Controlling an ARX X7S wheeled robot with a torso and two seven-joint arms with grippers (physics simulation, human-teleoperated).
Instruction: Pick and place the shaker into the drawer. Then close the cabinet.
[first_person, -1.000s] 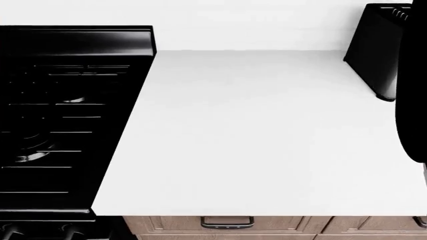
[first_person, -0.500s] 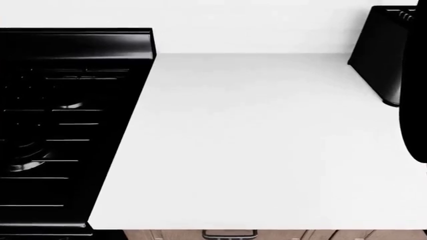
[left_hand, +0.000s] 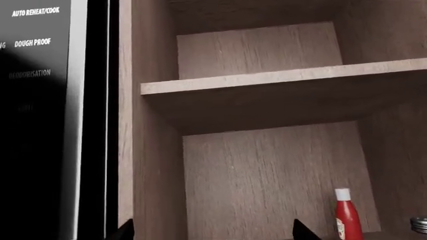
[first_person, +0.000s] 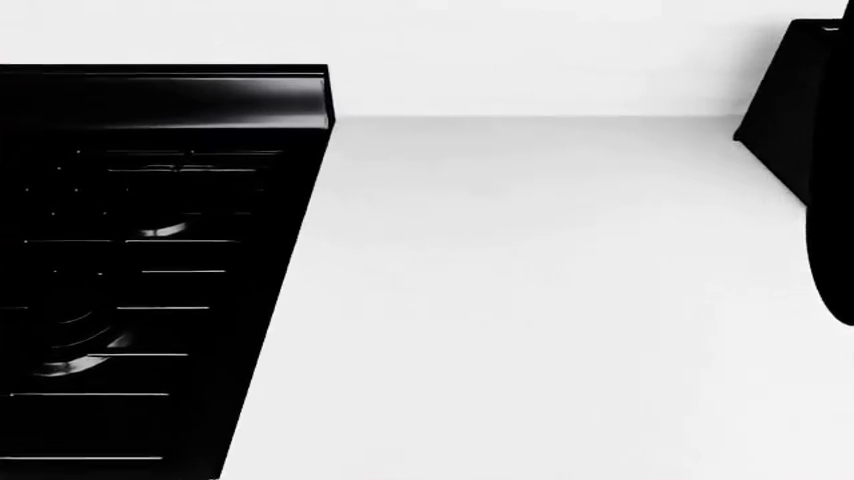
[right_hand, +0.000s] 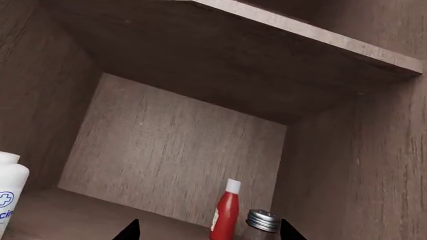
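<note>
Shaker (right_hand: 261, 223) stands upright on the floor of an open wooden cupboard, showing its silver perforated cap and the top of its glass body in the right wrist view. It sits just beside a red sauce bottle (right_hand: 225, 212) with a white cap, both near the back wall (right_hand: 167, 155) and close to one side wall.

Going from the left in the head view, a black stove (first_person: 134, 270) fills that side, its grates faintly lit. A white counter (first_person: 534, 300) spreads across the middle. A black knife block (first_person: 790, 110) leans at the far right edge, and a dark rounded shape, cut off by the frame, hangs below it. Neither arm shows clearly in this view.

The left gripper (left_hand: 210, 232) shows only 2 dark fingertips at the frame edge, set wide apart with nothing between them. It faces the cupboard beside a black appliance panel (left_hand: 40, 100) with white lettering. A shelf (left_hand: 280, 80) crosses the cupboard above the red bottle, and a sliver of the silver cap shows at the frame corner.

The right gripper (right_hand: 208, 231) also shows just 2 dark fingertips, spread wide and touching nothing. The red bottle and the silver cap lie between them in the picture, farther in. A white container (right_hand: 10, 197) with blue print stands at the opposite side of the same cupboard floor, well apart from both.
</note>
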